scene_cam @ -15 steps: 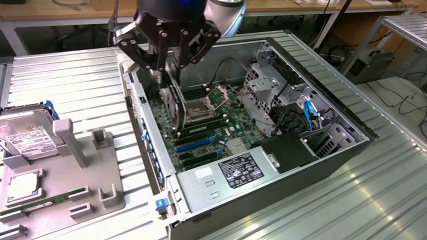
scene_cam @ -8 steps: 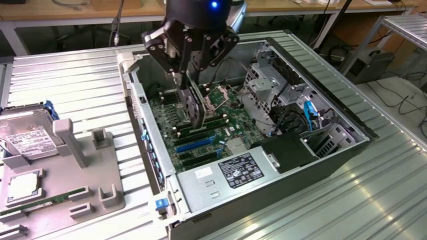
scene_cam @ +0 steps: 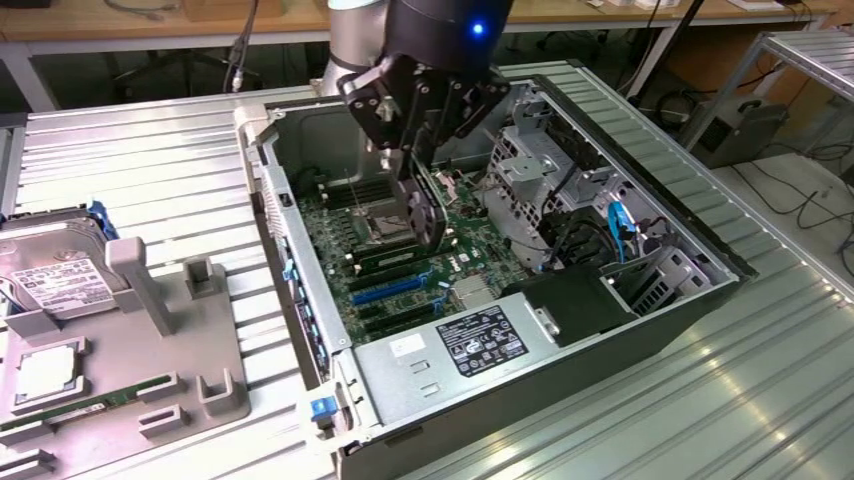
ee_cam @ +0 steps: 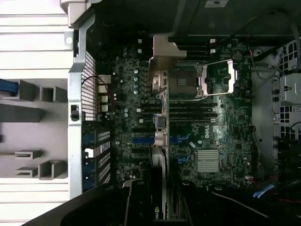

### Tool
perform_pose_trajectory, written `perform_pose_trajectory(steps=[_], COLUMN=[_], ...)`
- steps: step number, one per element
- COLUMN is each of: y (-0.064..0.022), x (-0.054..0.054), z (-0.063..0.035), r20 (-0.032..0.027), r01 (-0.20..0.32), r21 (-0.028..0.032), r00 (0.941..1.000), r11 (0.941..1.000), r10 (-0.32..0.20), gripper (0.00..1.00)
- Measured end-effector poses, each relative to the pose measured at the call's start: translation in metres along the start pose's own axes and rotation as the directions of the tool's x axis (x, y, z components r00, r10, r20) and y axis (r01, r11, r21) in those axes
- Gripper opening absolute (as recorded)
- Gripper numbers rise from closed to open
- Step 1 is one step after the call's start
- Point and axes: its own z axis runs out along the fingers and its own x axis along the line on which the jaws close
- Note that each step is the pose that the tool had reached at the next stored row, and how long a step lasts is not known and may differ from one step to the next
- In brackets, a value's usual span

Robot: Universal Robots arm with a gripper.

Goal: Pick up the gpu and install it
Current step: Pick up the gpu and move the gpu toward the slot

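Holding the graphics card (scene_cam: 424,205) clamped in the gripper (scene_cam: 416,140), one finger pressed against each flat side. Hangs down from the fingers as a narrow dark slab, edge-on, over the motherboard (scene_cam: 380,255) inside the open computer case (scene_cam: 561,390). Sits above the middle of the board, just beside the processor socket (scene_cam: 387,222). Not visibly seated in any slot; impossible to tell whether the lower end touches the board. Blue slots (scene_cam: 387,290) lying between the card and the labelled power supply (scene_cam: 461,345).

From the wrist, seen as a thin strip (ee_cam: 160,141) running straight out from the gripper (ee_cam: 160,207) across the green board. Ends in a silver bracket (ee_cam: 162,59) next to the socket (ee_cam: 186,80), with a ribbed heat sink (ee_cam: 208,160) off to one side.

At the exterior view's left, just beside the case, a grey holder (scene_cam: 187,340) on the ribbed metal table (scene_cam: 134,150). Carries a hard drive (scene_cam: 54,280) with a white label and a long green memory stick (scene_cam: 74,408), both well apart from the gripper.
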Motion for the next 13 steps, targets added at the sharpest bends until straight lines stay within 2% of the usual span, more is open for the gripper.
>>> perform_pose_trajectory(steps=[4, 9, 13], y=[0.0056, 0.0054, 0.0052], x=[-0.020, -0.044, -0.046], z=[0.0086, 0.0191, 0.0212], r20=[0.0000, 0.0000, 0.0000], r01=[0.000, 0.000, 0.000], r21=[0.0015, 0.0021, 0.0025], r00=[1.0000, 1.0000, 1.0000], r11=[1.0000, 1.0000, 1.0000], r10=[0.000, 0.000, 0.000], gripper=[0.26, 0.26, 0.26])
